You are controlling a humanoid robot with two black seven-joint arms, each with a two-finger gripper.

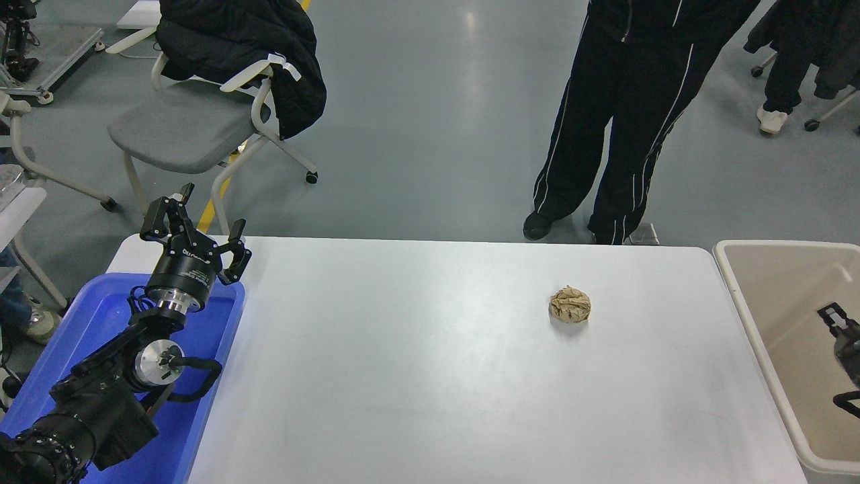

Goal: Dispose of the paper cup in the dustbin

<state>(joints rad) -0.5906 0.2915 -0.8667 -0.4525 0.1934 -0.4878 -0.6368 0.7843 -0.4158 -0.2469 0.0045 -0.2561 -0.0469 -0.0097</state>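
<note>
The dustbin (732,269) is a big beige bin at the table's right end, cut off by the picture's right edge. My right gripper (843,356) comes in from the right edge over the bin's inside; only part of it shows, and its two fingers stand apart with nothing between them. The paper cup does not show anywhere; it is hidden or out of view. My left gripper (201,218) is parked open and empty at the lower left, above the blue tray (101,316).
A crumpled brown paper ball (570,304) lies on the white table (416,376), right of the middle. A person in black trousers (605,134) stands at the far side. A grey chair with a black jacket (201,107) stands at the far left.
</note>
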